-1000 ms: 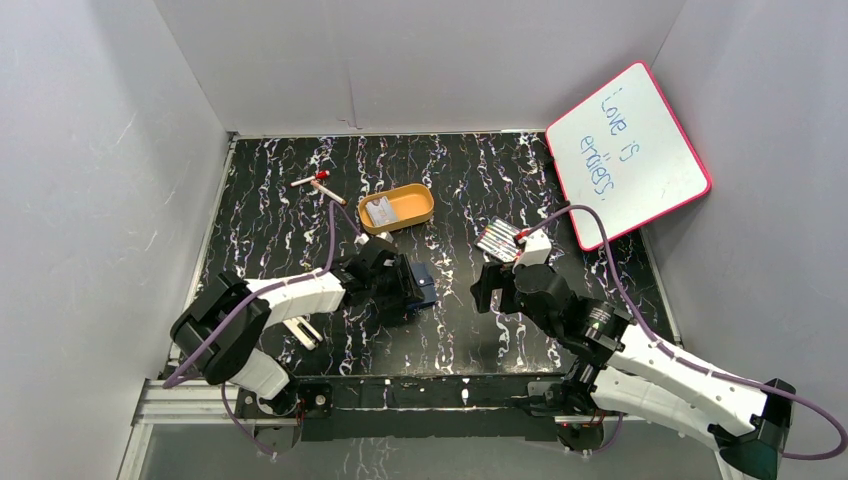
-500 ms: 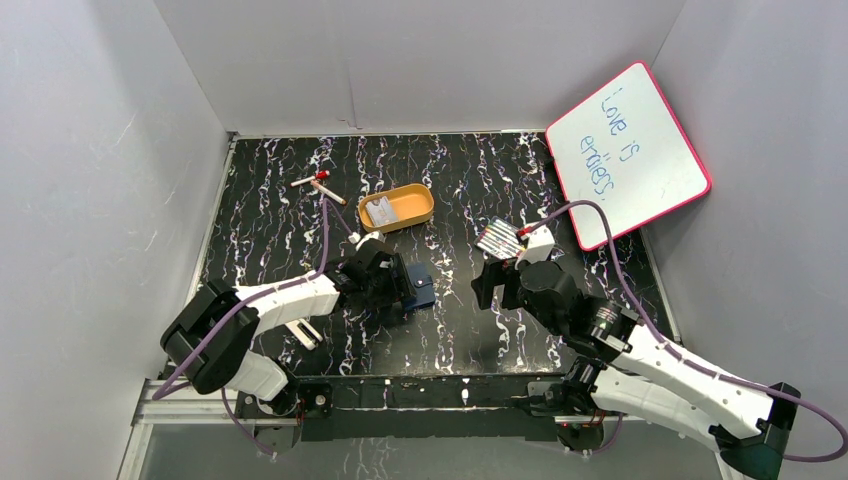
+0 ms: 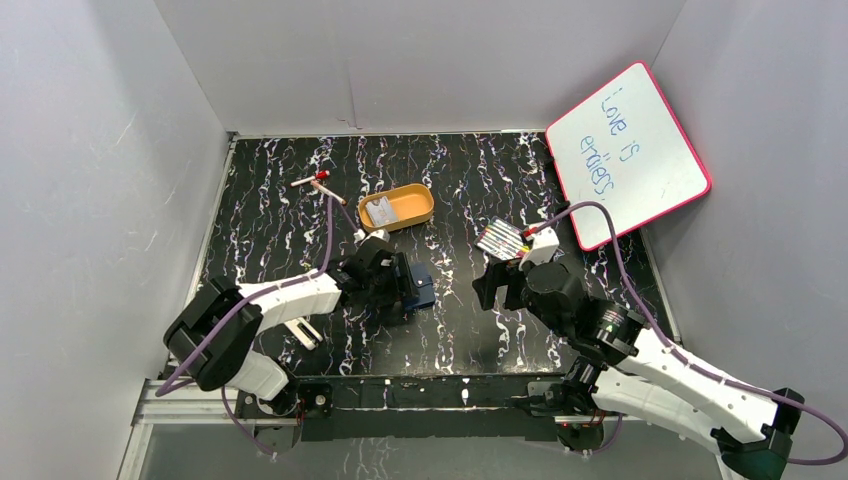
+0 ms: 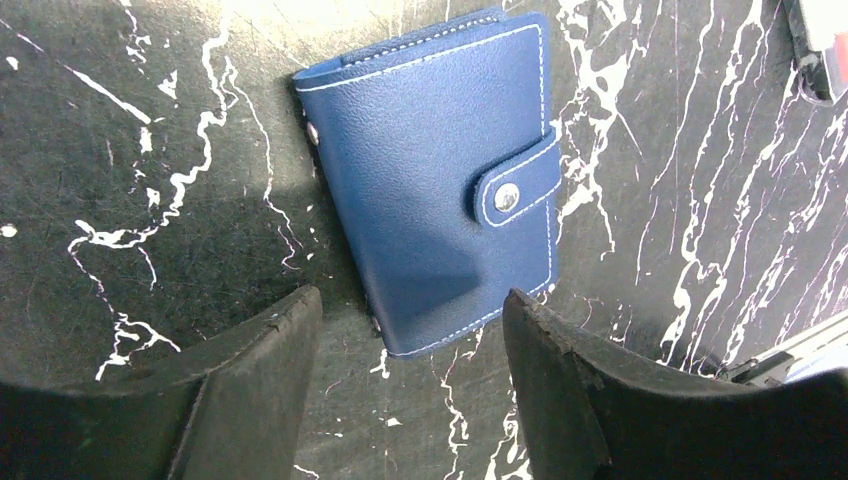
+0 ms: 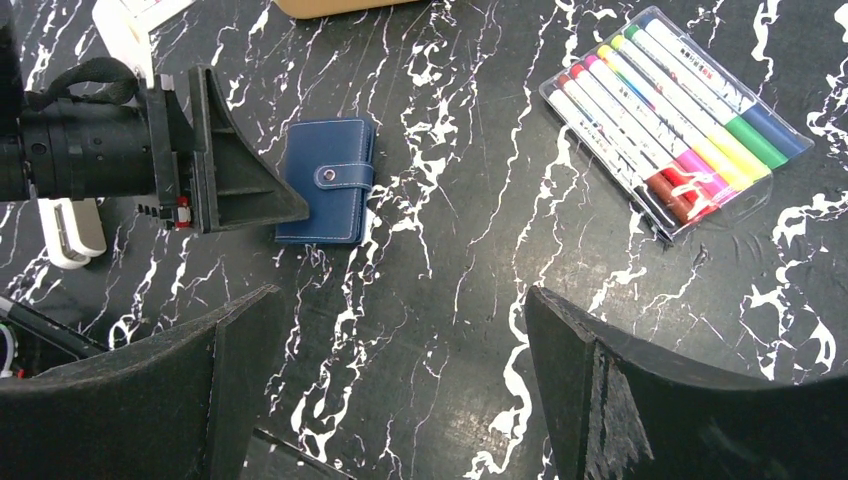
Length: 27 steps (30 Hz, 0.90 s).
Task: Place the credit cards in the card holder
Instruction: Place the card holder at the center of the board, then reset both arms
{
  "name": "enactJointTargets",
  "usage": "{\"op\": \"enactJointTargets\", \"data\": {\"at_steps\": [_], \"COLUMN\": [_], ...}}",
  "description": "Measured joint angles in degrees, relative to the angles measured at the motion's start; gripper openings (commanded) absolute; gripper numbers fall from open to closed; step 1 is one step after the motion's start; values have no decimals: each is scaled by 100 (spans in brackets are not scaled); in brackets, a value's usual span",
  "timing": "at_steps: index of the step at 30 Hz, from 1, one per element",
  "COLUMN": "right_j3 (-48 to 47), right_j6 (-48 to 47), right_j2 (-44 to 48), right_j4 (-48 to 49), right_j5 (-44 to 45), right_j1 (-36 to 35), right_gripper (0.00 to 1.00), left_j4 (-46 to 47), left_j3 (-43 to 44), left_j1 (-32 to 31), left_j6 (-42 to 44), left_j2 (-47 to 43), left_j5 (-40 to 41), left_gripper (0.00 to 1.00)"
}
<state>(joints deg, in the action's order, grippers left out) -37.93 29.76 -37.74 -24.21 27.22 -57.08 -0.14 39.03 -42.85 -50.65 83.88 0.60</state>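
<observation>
The snapped-shut navy folding card holder [image 4: 440, 180] may be skidded aside by the open left fingers [image 4: 265, 345]; right fingers [image 5: 600, 380] likewise open.

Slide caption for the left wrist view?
Open left tool poised over the navy card holder, snapped shut, on the marbled table.

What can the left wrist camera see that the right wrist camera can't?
Only the left wrist camera: the small stud on the side edge of the card holder, seen up close, with the near end of the holder lying between the open left jaws.

Only the right wrist camera: most of the pack of coloured markers, a strip of the orange tray, and the wide-open right jaws.

Both: the card holder lying closed, its snap tab fastened, on the black marbled table, with the left jaws at it.
</observation>
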Motion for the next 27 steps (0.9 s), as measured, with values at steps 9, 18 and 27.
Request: {"op": "enactJointTargets", "data": {"at_steps": [9,18,27], "right_j3": [-216,-1952,-4068], "right_j6": [-269,-907,-378], "right_j2": [15,-570,-2806], "right_j4": [-164,160,-319], "right_j5": [-33,120,1858], "right_j1": [0,0,7], "right_gripper": [99,99,99], "left_j4": [-824,-2048,-4297], "left_j3": [68,1882,2935], "left_j1": [-48,-127,-125], "left_j6": [614,1001,87], "left_j2": [-1495,-3237,-1980], "left_j5": [1069,2900,3353], "left_gripper": [90,91,93]}}
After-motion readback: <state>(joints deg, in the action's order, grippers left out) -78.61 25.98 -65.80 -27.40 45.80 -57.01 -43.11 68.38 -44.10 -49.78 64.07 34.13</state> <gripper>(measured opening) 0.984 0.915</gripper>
